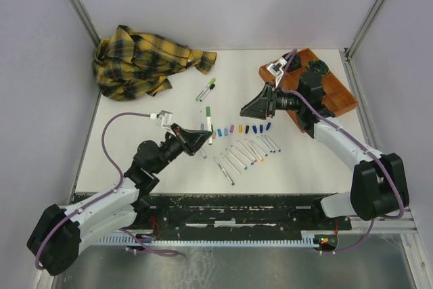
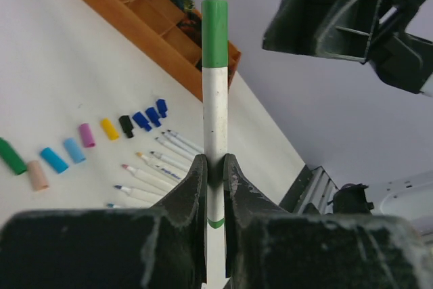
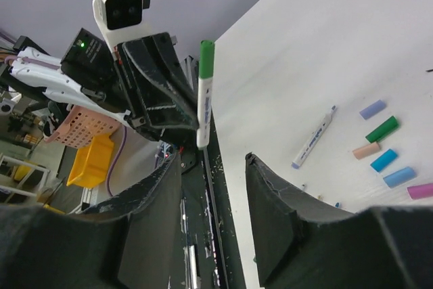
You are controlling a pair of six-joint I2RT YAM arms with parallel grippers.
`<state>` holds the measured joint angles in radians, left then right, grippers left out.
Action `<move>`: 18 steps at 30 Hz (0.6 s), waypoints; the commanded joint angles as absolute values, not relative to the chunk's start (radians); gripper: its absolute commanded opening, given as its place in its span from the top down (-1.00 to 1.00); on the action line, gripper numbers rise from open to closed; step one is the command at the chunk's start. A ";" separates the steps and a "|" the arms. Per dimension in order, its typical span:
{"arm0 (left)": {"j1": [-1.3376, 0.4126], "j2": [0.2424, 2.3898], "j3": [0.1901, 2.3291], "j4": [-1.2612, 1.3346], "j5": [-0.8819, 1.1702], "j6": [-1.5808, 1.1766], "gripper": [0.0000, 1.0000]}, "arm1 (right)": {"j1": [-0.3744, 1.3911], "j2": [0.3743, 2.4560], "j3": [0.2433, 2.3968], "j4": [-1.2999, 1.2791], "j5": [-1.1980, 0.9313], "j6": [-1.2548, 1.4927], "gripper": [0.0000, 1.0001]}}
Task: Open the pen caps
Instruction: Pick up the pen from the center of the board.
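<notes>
The left gripper [image 2: 215,167] is pinching a white pen [image 2: 216,113] while the right gripper [image 3: 211,158] is hanging spread.
The green cap [image 2: 214,32] is sitting on the pen's tip, pointing past the right gripper's parted, empty fingers. Loose pen caps [image 1: 243,128] are lying in a row mid-desk [image 1: 284,174], just beyond the uncapped barrels [image 1: 243,152].

Left claw [image 2: 215,162]: scuffed matt black plastic. Pen [image 2: 216,120] in it: smooth white plastic barrel, green cap [image 2: 214,32]. Worktop [image 1: 284,167]: matt white. Plaid shirt [image 1: 142,59]: woven cloth.
</notes>
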<state>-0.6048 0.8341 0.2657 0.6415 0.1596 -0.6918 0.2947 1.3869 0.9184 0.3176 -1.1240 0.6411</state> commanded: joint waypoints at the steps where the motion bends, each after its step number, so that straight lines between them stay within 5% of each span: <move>1: -0.707 0.876 0.240 0.880 0.046 -0.764 0.94 | 0.312 1.371 0.893 0.498 -1.117 0.711 -0.02; 18: -0.937 1.124 0.276 1.221 -0.126 -0.765 0.95 | 0.417 1.382 0.743 0.895 -0.987 0.918 -0.20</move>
